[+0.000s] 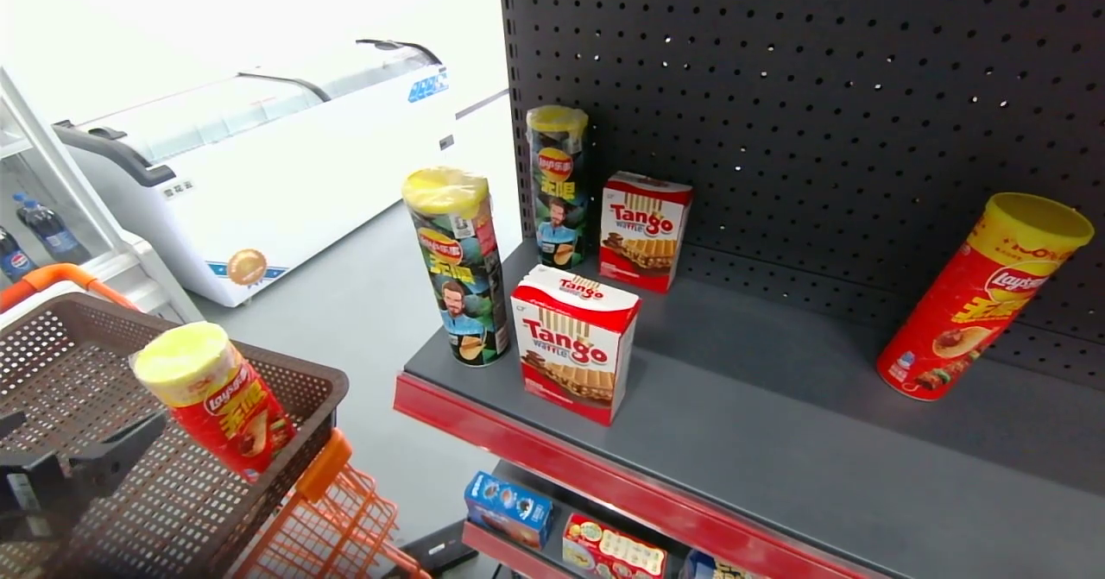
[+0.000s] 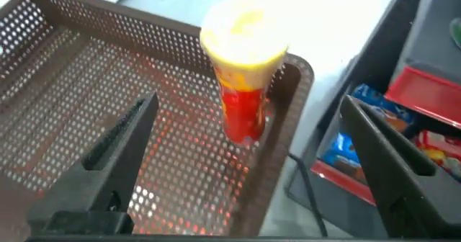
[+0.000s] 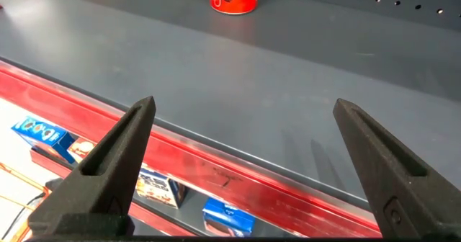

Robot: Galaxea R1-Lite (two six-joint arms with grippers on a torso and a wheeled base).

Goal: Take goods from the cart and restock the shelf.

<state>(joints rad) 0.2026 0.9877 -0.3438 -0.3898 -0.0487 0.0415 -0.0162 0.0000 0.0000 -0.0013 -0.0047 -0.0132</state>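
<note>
Left gripper, fingers spread wide, hovered over the brown perforated cart basket; the red cylindrical crisp can with a yellow lid stood tilted at its wall. A clean pick likely meant centring on the body, below the lid, before closing; right gripper, fingers also apart, hung over the dark grey shelf.

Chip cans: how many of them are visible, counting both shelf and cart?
4. Front dark can and rear dark can on the shelf, left end; a red can on its right side; a second red can in the cart basket. None seems hidden.

Left pincer and right pincer each hang with jaws spread wide.
</note>
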